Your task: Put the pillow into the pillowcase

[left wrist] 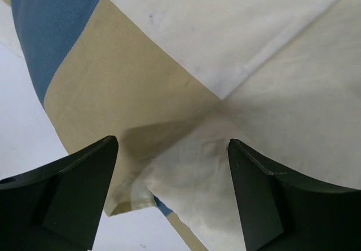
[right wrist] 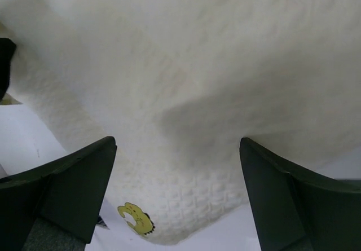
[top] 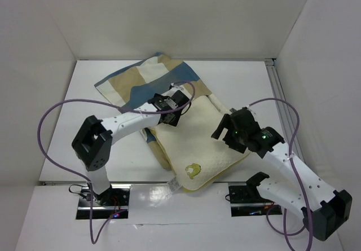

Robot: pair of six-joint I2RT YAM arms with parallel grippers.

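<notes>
You see a white bench (top: pixel 245 79) boxed in by plain white walls (top: pixel 169 14) on its left, far and right sides. A metal rail (top: pixel 278 93) runs along its right edge.

**A robot test cell in a lab**

Plain white panels (top: pixel 186 20) are boxing in a white table (top: pixel 237 82) on three sides, with a metal rail (top: pixel 277 87) running along its right edge. The left arm (top: pixel 130 121) and the right arm (top: pixel 293 169), both robotic, are sitting on base plates (top: pixel 123 201) at the near edge, trailing purple cables (top: pixel 42 138). A pillow (top: pixel 197 144) and a checked pillowcase (top: pixel 141 84) are lying on the table, the one homely touch.
</notes>
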